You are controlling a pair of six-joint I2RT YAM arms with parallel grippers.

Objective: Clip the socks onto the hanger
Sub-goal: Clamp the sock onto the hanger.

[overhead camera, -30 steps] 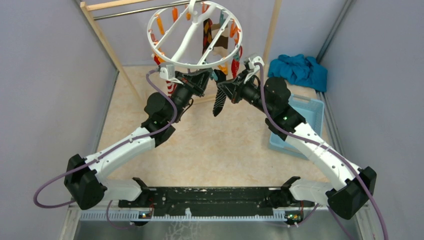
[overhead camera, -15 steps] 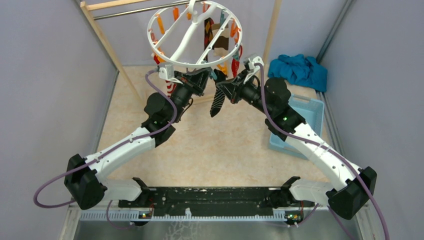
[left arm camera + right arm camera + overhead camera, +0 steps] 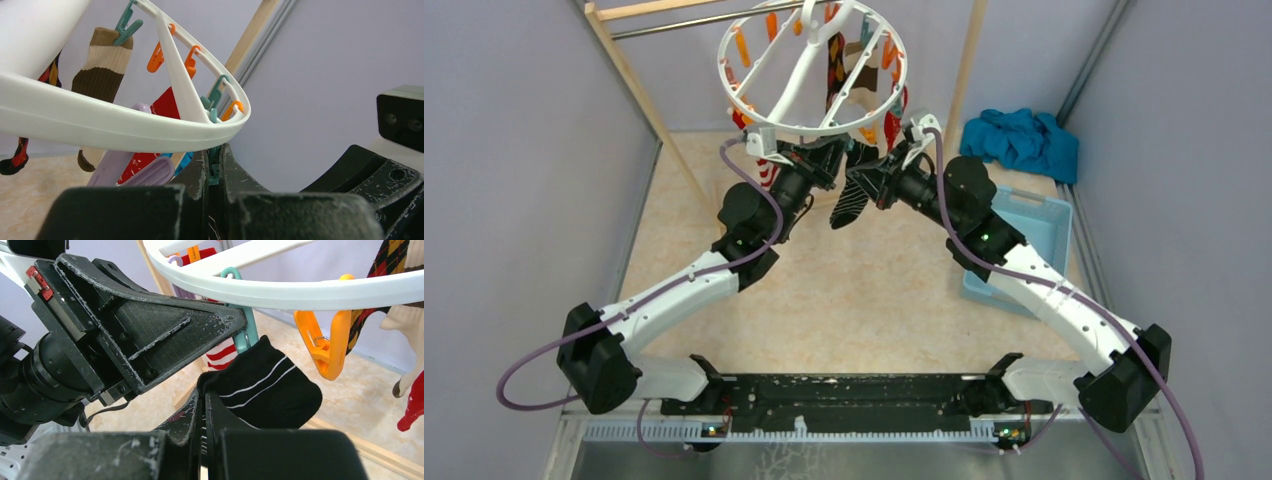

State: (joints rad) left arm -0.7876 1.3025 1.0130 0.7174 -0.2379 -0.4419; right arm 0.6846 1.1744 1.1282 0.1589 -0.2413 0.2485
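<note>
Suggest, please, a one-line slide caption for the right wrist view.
Right jaws hold the black striped sock at the teal clip pinched by left jaws under the white hanger.

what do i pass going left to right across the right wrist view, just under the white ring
left gripper, jaws shut -> teal clip -> black striped sock -> orange clip

Black striped sock (image 3: 270,390) just beneath white hanger (image 3: 300,296)
</note>
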